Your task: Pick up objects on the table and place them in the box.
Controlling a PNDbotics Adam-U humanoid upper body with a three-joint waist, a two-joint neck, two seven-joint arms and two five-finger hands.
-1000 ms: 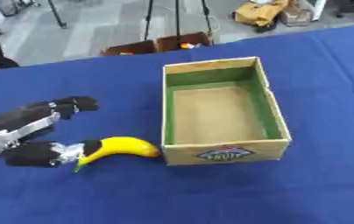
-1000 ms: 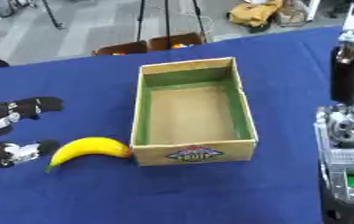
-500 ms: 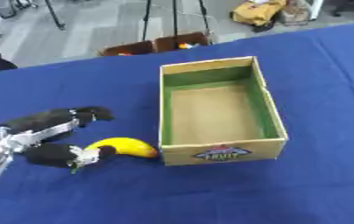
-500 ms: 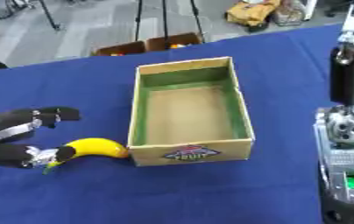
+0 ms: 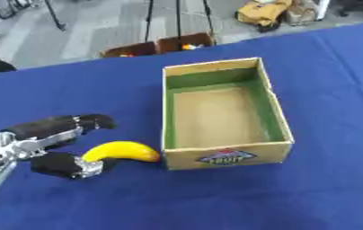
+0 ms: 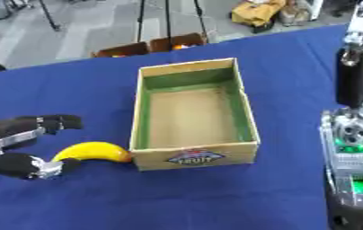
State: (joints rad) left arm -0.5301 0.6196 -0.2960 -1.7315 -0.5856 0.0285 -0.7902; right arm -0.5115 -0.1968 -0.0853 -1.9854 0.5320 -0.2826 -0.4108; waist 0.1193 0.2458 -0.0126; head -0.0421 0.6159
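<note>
- Left robot hand (image 5: 47,148) lies low over the blue counter (image 5: 74,90), fingers and thumb spread apart, holding nothing. The upper fingers reach above the banana's stem end; the thumb sits just below it, close to or touching the peel — cannot tell which.
- Banana (image 5: 121,151): flat on the counter just to the right of the robot hand, curve arched upward. Its far tip is touching or very nearly touching the near-left corner of the box.
- Box (image 5: 220,114): open cardboard, green inner walls, nothing visible inside. It sits beyond the banana, to the right of the robot hand.
- Step in hand (judgement): closing on the banana; task barely begun, fruit not yet lifted.
- To do it well:
  - Bring the fingers down over the back of the curve so fingers and thumb oppose across the thick part, not the tapering end.
  - Close before lifting, since a push would only slide the fruit against the box wall.
  - Lift high enough to clear the box's left wall, then carry right and release low over the floor.
- Right arm: machinery shows at the right edge of the right eye view; the robot hand itself is partly visible.
</note>
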